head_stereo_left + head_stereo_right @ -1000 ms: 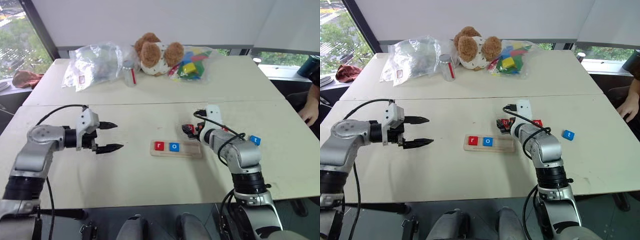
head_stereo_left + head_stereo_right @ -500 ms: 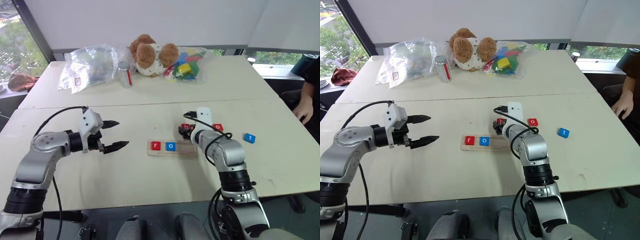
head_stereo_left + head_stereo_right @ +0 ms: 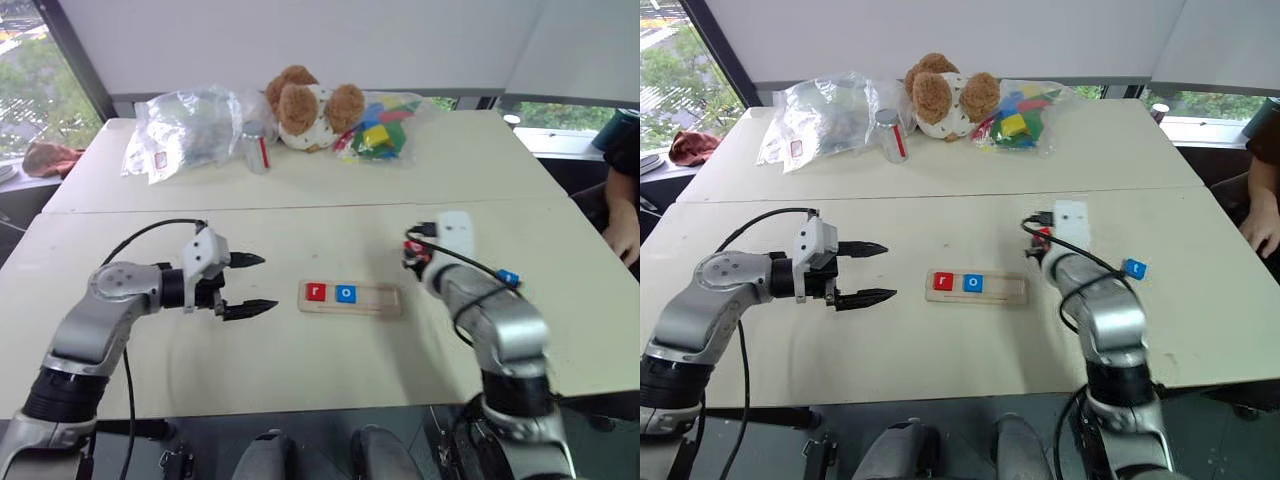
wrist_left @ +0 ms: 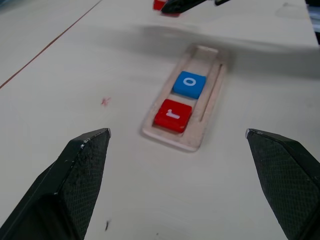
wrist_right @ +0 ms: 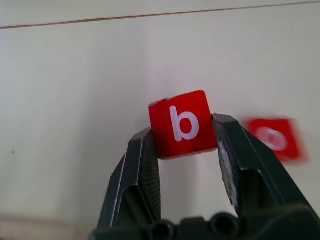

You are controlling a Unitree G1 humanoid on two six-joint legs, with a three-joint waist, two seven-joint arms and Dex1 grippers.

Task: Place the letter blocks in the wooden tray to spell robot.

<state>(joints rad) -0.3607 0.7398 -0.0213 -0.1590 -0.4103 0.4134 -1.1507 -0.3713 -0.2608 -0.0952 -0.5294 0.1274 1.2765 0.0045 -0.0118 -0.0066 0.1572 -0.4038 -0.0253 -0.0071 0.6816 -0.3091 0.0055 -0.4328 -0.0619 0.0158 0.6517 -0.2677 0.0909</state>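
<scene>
The right gripper [image 5: 182, 150] has its two black fingers [image 5: 142, 165] clamped on the red "b" tile [image 5: 182, 123], pinching it by its side edges so the white letter faces the wrist camera, and the tile hangs clear of the table [image 3: 300, 370]. Just past it, at about three o'clock from the held tile in the wrist view, a second red tile [image 5: 274, 139] lies flat on the tabletop, its letter too blurred to read. In the head views the wooden tray [image 3: 350, 297] lies near the middle of the table, with the red "r" tile [image 3: 317, 291] and the blue "o" tile [image 3: 346, 293] side by side at its left end and the rest of the groove bare. The blue "t" tile [image 3: 1134, 268] sits on the table at about three o'clock from the tray, beyond the right arm. The left gripper [image 3: 250, 285] hovers at nine o'clock from the tray, pointing toward it, its jaws spread wide and holding nothing. At twelve o'clock, along the far edge, rest a teddy bear [image 3: 308, 106], a crumpled clear plastic bag [image 3: 185, 125] and a bag of multicoloured blocks [image 3: 380, 130].
</scene>
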